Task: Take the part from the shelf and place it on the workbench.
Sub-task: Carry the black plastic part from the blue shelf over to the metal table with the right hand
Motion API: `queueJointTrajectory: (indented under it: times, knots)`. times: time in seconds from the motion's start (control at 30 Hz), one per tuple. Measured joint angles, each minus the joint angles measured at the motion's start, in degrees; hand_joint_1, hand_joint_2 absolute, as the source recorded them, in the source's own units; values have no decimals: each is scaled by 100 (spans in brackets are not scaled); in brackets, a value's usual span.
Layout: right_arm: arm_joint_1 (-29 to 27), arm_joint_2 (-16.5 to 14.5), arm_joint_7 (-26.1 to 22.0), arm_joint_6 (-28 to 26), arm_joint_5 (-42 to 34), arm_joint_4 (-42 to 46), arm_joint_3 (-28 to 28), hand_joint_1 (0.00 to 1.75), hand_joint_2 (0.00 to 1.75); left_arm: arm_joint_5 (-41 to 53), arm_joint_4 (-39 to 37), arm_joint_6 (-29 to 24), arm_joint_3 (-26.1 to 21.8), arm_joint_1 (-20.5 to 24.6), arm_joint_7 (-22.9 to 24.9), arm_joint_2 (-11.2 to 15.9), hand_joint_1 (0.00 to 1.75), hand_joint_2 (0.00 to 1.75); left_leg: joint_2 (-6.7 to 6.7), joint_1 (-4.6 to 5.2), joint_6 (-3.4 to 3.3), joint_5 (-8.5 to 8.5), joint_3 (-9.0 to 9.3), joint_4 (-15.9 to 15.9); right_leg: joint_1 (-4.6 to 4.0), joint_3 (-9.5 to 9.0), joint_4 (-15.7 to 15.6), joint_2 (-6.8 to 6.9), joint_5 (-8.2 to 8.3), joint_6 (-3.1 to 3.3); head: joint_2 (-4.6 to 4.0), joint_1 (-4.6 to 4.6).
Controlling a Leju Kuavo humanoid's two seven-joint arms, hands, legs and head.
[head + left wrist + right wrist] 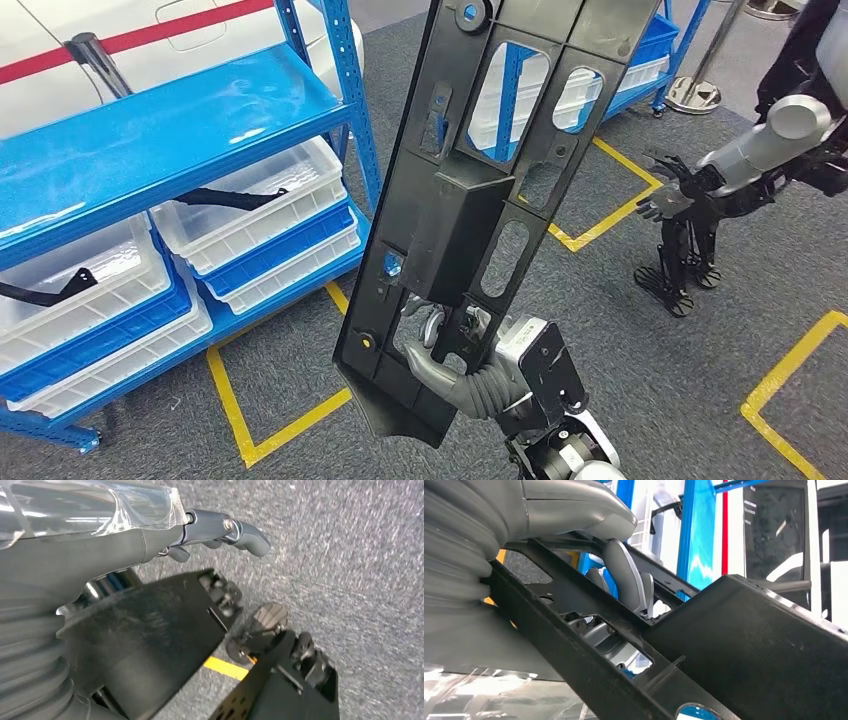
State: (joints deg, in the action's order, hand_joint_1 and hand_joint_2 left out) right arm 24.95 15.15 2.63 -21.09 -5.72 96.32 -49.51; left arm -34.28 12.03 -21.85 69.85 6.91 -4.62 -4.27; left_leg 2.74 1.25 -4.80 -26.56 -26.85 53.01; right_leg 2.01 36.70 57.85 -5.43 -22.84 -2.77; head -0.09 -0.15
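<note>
**Part in carry position, held by the right hand**

The right hand (455, 355) is gripping the part (480, 200) near its lower end, low in the centre of the head view. Its fingers are passing through a cut-out and its thumb is pressing on the panel face, as the right wrist view confirms. This grasp is probably chosen because the opening gives a secure hold on a long, flat piece. The part is standing nearly upright, leaning toward the upper right of the frame, clear of the blue shelf (170, 130) at left.

The left hand (220, 530) is hanging over grey carpet, holding nothing, fingers loosely curled.

The part is a long black plastic panel with several rectangular cut-outs, a raised box section mid-length, and small round mounting holes.
</note>
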Motion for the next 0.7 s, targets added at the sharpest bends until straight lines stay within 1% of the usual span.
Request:
queueJointTrajectory:
  times: [0.03, 0.07, 0.1, 0.13, 0.17, 0.2, 0.23, 0.27, 0.3, 0.33, 0.37, 0.4, 0.43, 0.47, 0.5, 0.53, 0.57, 0.6, 0.63, 0.67, 0.7]
  knots:
    - [5, 3, -2, 1, -7, -4, -1, 175, 175, 2, 1, 3, 0, 0, -1, -1, 0, 175, -80, -14, 18, 65, 6, -75, -26, 69, 134, 121, -112, -9, 0, 4]
    - [7, 7, -3, 2, -14, -11, -3, 175, 175, 3, 1, 7, 0, -4, -2, -3, 0, 175, -158, -31, 42, 117, 2, -131, -52, 178, 401, 274, -307, -10, 0, 11]
    - [8, 8, -5, 7, -21, -18, -8, 175, 175, 5, 1, 10, 0, -9, -2, -5, 0, 175, -233, -29, 47, 145, -21, -140, -64, 313, 754, 399, -539, -18, 0, 15]
    - [9, 8, -9, 11, -28, -27, -17, 175, 175, 5, 0, 13, 0, -17, -2, -5, 0, 175, -311, -31, 48, 162, -51, -135, -62, 436, 1126, 447, -739, -32, 0, 18]
    - [7, 8, -14, 15, -38, -38, -27, 175, 175, 7, 0, 9, 0, -22, -1, -4, 0, 175, -390, -33, 57, 176, -81, -125, -55, 498, 1388, 468, -852, -54, 0, 19]
    - [6, 8, -21, 18, -52, -45, -38, 175, 175, 9, 0, 5, 0, -23, -1, -4, 0, 175, -466, -39, 68, 189, -111, -108, -44, 462, 1454, 487, -861, -78, 0, 19]
    - [6, 9, -28, 19, -66, -50, -45, 175, 175, 11, 0, -1, 0, -23, 2, -4, 0, 175, -538, -52, 83, 193, -144, -77, -29, 308, 1288, 521, -771, -107, 0, 19]
    - [8, 10, -33, 20, -79, -52, -48, 175, 175, 13, 0, -8, 0, -22, 9, -4, 0, 175, -603, -66, 109, 182, -179, -22, -11, 59, 930, 604, -621, -141, 0, 19]
    - [12, 9, -37, 21, -88, -54, -50, 175, 175, 14, -1, -15, -1, -20, 17, 1, 0, 175, -664, -63, 150, 156, -227, 54, -18, -179, 548, 740, -525, -172, 0, 23]
    - [19, 5, -40, 26, -91, -55, -52, 175, 175, 14, -1, -24, -1, -18, 26, 7, 0, 175, -718, -56, 188, 122, -281, 148, -20, -345, 245, 838, -452, -158, 0, 22]
    - [25, 2, -44, 30, -93, -57, -55, 175, 175, 13, -1, -32, -1, -18, 32, 13, 0, 175, -764, -43, 221, 95, -326, 225, -26, -417, 76, 907, -428, -125, 0, 19]
    - [28, -1, -48, 31, -96, -63, -58, 175, 175, 11, -1, -38, -1, -19, 34, 19, 0, 175, -807, -26, 240, 81, -362, 276, -42, -399, 45, 912, -445, -74, 0, 15]
    - [30, -3, -50, 32, -98, -69, -60, 175, 175, 9, -2, -40, 0, -21, 36, 21, 0, 175, -847, -28, 244, 80, -377, 303, -36, -362, 57, 844, -421, -13, 0, 7]
    - [29, -3, -51, 31, -99, -74, -61, 175, 175, 8, -2, -43, 0, -22, 36, 24, 0, 175, -864, -38, 256, 72, -383, 318, -36, -337, 64, 796, -404, 23, 0, 5]
    - [32, -3, -52, 30, -99, -78, -62, 175, 175, 8, -2, -44, 0, -22, 36, 27, 0, 175, -812, -54, 277, 15, -402, 375, -35, -317, 64, 747, -383, 58, 0, 3]
    - [36, -6, -52, 31, -100, -79, -62, 175, 175, 11, -2, -44, 0, -21, 36, 29, 0, 175, -715, -77, 306, -106, -452, 519, -29, -296, 59, 698, -359, 96, 0, 1]
    - [42, -9, -53, 32, -101, -79, -63, 175, 175, 14, -2, -44, 0, -21, 36, 30, 0, 175, -587, -101, 338, -296, -552, 788, -24, -273, 56, 648, -335, 131, 0, -2]
    - [46, -13, -54, 28, -103, -79, -63, 175, 175, 15, -2, -44, 0, -24, 37, 30, 0, 175, -464, -117, 364, -522, -695, 1158, -23, -246, 55, 594, -313, 157, 0, -4]
    - [48, -15, -56, 25, -113, -79, -63, 175, 175, 15, -3, -44, 0, -27, 39, 30, 0, 175, -396, -127, 379, -733, -860, 1575, -24, -219, 56, 533, -292, 172, 0, -5]
    - [48, -15, -58, 21, -122, -79, -63, 175, 175, 15, -3, -44, 0, -29, 40, 30, 0, 175, -363, -131, 383, -876, -997, 1922, -25, -193, 57, 469, -271, 178, 0, -5]
    - [46, -15, -62, 17, -132, -80, -63, 175, 175, 14, -3, -44, 0, -30, 42, 30, 0, 175, -345, -131, 376, -913, -1056, 2090, -27, -170, 57, 401, -249, 177, 0, -5]
